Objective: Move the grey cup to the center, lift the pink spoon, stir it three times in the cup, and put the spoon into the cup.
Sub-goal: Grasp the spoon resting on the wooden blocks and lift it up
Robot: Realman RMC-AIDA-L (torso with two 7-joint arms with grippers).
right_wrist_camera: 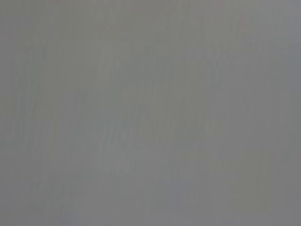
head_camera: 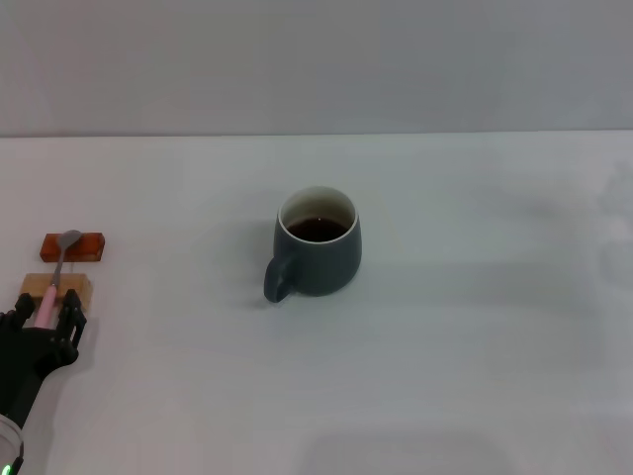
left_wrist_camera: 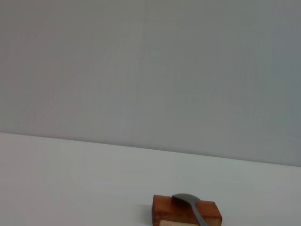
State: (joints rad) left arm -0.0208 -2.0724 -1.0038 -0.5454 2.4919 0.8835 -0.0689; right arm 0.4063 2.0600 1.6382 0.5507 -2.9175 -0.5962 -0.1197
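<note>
Head view, near to far. Left gripper (head_camera: 45, 309) at near-left table edge: black, blocky, fingers either side of pink spoon (head_camera: 57, 270) handle end; pinching or just flanking, can't tell. Slim pale-pink handle resting across tan wooden block (head_camera: 56, 287), grey metal bowl lying on red-brown glossy block (head_camera: 72, 246) just beyond. Grey cup (head_camera: 316, 240) mid-table, well apart to the right: rounded, matte blue-grey, pale inner rim, thick loop handle toward near-left, dark liquid inside. White smooth table (head_camera: 475, 346), plain grey wall behind. Right gripper not seen; right wrist cam shows only flat grey.
</note>
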